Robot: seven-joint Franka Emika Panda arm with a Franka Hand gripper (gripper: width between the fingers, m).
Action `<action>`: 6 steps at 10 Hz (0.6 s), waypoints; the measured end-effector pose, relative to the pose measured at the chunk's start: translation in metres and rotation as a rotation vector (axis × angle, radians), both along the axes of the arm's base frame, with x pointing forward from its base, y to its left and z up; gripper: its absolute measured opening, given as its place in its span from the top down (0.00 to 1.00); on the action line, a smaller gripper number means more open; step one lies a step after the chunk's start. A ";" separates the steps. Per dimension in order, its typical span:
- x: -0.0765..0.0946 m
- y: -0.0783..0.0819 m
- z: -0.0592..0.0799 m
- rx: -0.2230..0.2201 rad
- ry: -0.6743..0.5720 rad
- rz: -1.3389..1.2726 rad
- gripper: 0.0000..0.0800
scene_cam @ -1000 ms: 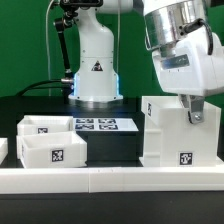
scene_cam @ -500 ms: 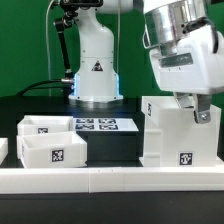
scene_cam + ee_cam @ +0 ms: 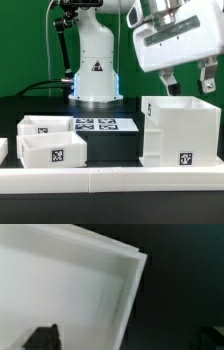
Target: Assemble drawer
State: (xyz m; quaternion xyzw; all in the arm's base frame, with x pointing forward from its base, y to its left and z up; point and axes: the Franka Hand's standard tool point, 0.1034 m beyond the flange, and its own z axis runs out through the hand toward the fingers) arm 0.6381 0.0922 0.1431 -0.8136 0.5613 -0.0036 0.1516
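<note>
The housing (image 3: 180, 130) of the drawer stands in the lower right of the exterior view, upright on the black table (image 3: 120, 146), just behind the low white border wall (image 3: 110, 180), with a square marker on its front face. Its open side seems to face upward. In the wrist view one rim corner and the pale inner wall of the housing (image 3: 70, 291) fill most of the frame.

The two trays sit in the lower left of the exterior view, well apart from the housing. The front tray (image 3: 52, 150) is just ahead of the rear tray (image 3: 47, 127), and the two are close enough that I cannot tell whether they touch. The marker board (image 3: 97, 125) lies between trays and housing, further back.

The gripper (image 3: 188, 84) hangs in the upper right, above the housing and clear of it, with its jaws spread and nothing between them. Its dark fingers (image 3: 40, 336) show at the wrist view's edge.

The step in hand looks like lifting clear of the housing. To put a tray in later:

- Travel high enough to clear the housing rim.
- Come down straight over one wall of the front tray.
- Straddle only that wall, so the rear tray is not nudged.
- Keep the tray level and squared to the housing's opening before pushing it in.
</note>
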 end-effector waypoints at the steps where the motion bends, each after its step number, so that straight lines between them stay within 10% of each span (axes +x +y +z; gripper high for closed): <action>1: -0.001 0.001 -0.003 0.000 0.004 0.002 0.19; 6: -0.004 -0.004 -0.004 -0.033 -0.027 0.207 0.19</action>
